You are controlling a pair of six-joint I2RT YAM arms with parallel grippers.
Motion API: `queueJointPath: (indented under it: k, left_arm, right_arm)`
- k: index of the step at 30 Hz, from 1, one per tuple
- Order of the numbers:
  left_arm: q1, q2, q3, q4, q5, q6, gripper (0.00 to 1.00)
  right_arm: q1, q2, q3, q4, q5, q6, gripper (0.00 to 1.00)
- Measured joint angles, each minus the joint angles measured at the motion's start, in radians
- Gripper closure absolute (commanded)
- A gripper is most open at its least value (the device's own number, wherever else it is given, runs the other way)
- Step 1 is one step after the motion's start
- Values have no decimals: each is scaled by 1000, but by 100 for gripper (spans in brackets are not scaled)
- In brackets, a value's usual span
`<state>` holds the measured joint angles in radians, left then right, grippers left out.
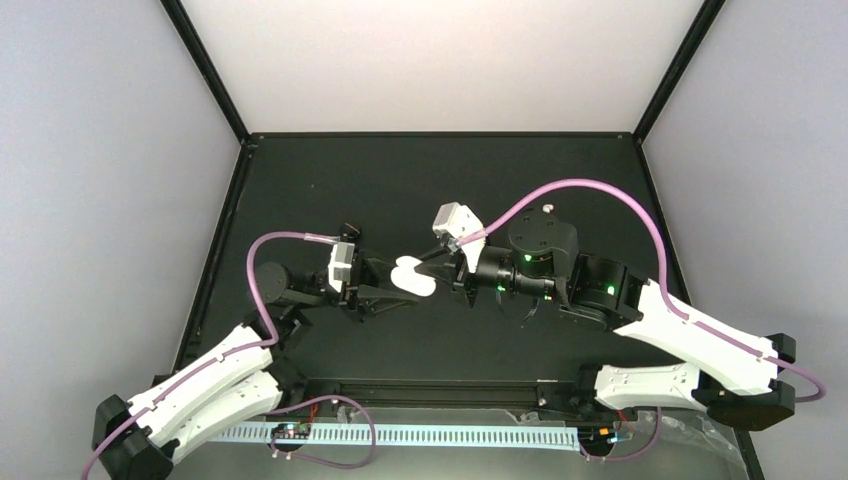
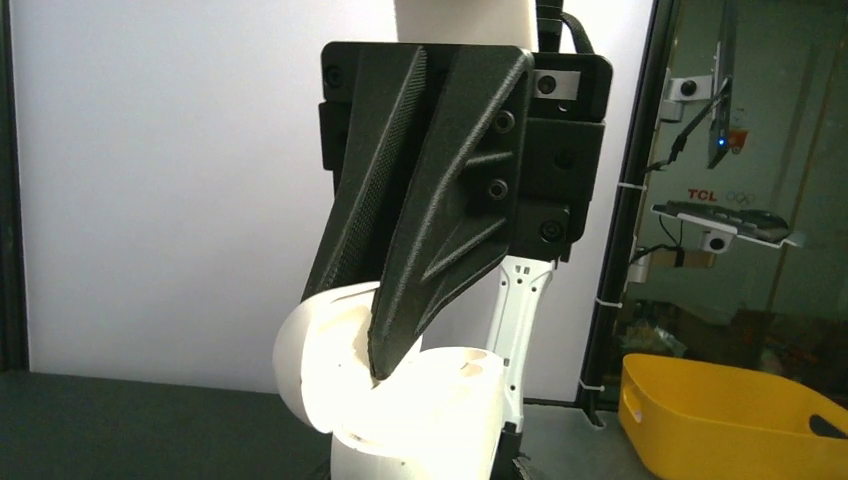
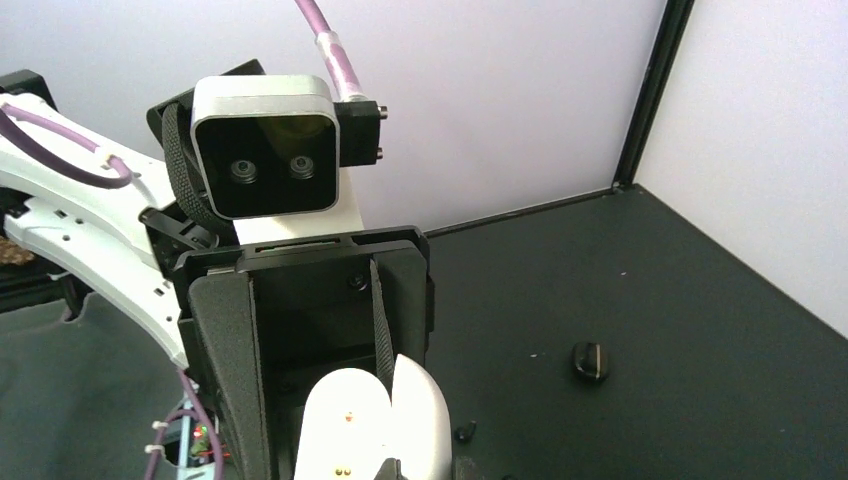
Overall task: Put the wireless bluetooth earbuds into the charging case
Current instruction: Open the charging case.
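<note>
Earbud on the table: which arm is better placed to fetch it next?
Right, probably. The left gripper is shut on the open charging case, so occupied. The right gripper seems to carry nothing, and the black earbud lies in its wrist view on the table.

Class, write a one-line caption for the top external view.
Left pincer and right pincer meet at the open white charging case.

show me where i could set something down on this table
Bare: the far strip of the table under the back wall, right of centre. Crowded: the middle, where the left gripper and right gripper meet at the case. A small black bit lies toward the far left corner.
</note>
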<state>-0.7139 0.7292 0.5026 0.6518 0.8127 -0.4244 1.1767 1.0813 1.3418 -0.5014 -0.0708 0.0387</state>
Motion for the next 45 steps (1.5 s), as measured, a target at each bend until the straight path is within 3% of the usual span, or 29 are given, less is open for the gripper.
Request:
queueJointPath:
  k: [17,22,27,34,40,45]
  left_arm:
    - [0,97,36,84,16,-176,62]
    - [0,116,39,105,22,-191,66]
    - [0,117,40,111,23,-199,57]
    - [0,117,51,117,23,-201,70]
    - [0,117,51,120,27,-197,62]
    - [0,117,51,119,30,-197,66]
  right_arm:
    - [18,-49,-30,1,69,-131,99]
    - [18,-50,-35,6,69,-138,99]
    - [18,-50,-45,8,68,-138,99]
    - [18,-50,-47,16,68,-137,99]
    - [19,-53,-50,26,67,-137,99]
    - [19,-60,-61,39,68,-130,99]
